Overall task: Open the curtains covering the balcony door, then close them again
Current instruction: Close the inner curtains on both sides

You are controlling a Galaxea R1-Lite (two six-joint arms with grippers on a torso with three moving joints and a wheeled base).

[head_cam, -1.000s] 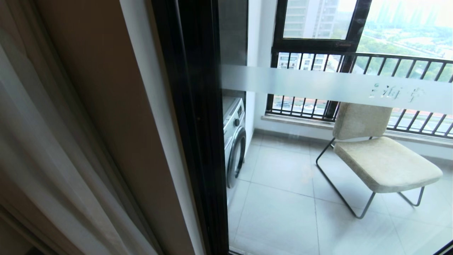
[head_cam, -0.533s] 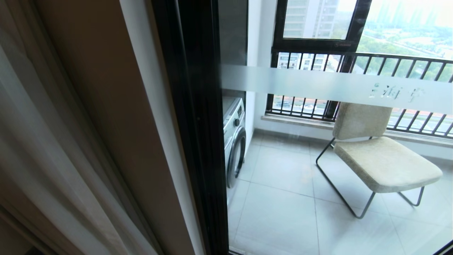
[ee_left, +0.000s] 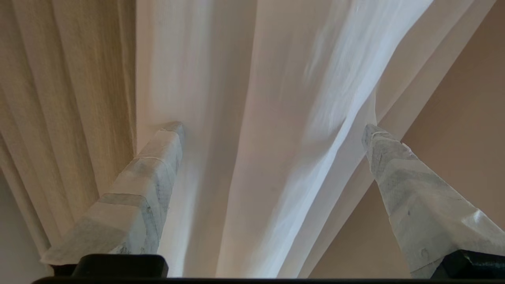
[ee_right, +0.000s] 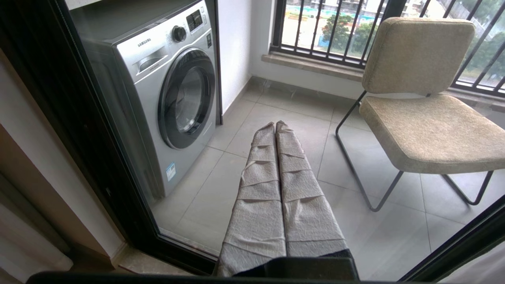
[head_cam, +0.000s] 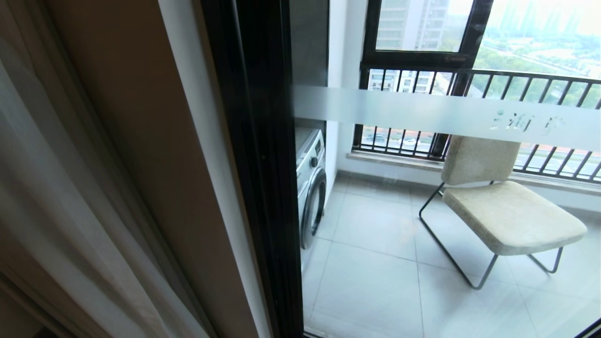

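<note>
Curtains (ee_left: 276,118) bunched aside; left gripper (ee_left: 272,130) jaws spread, facing sheer folds.

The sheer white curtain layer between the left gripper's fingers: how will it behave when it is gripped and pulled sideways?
The sheer white curtain layer hangs in soft long folds, so it will probably bunch and trail rather than move stiffly. It looks thin and light. Its smooth surface might slip between the open left gripper's wrapped fingers.
</note>
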